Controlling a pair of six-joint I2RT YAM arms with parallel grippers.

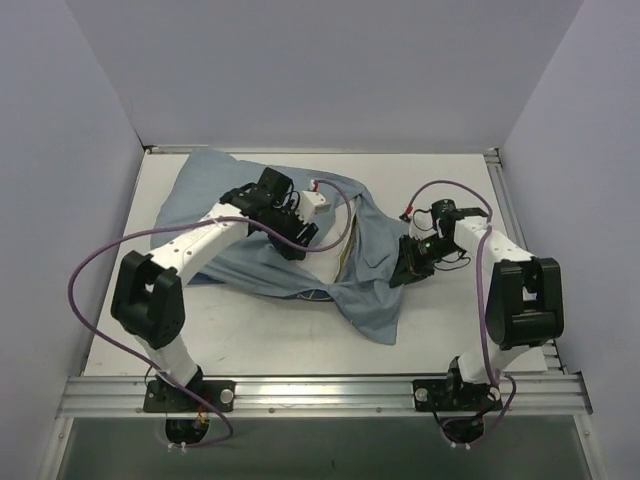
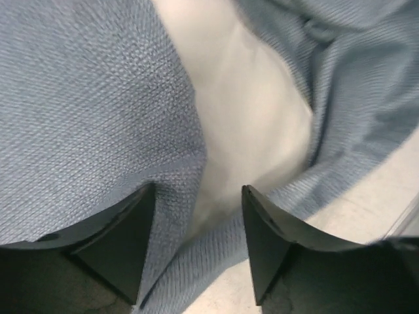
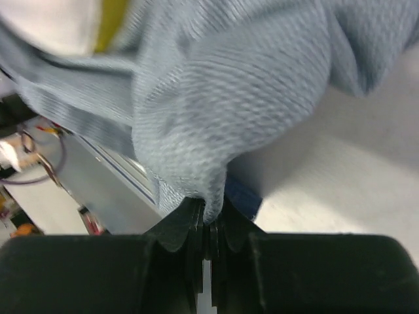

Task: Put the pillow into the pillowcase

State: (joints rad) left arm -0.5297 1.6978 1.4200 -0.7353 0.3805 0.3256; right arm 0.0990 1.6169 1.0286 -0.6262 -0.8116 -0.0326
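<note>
the left pincer (image 2: 196,196) stands open, its fingers apart with nothing clamped between them. directly ahead of it lies the pillowcase (image 2: 85,118), pale grey-blue face showing. just beyond the fingertips, a strip of the white pillow (image 2: 249,118) shows in a gap in the cloth. the right pincer (image 3: 209,216) is closed on a gathered fold of the pillowcase, which bulges ahead of its tips. past that fold, to the upper left of this pincer, a corner of the pillow with its yellow band is visible. the surface (image 3: 340,163) lies to the right of this pincer.
</note>
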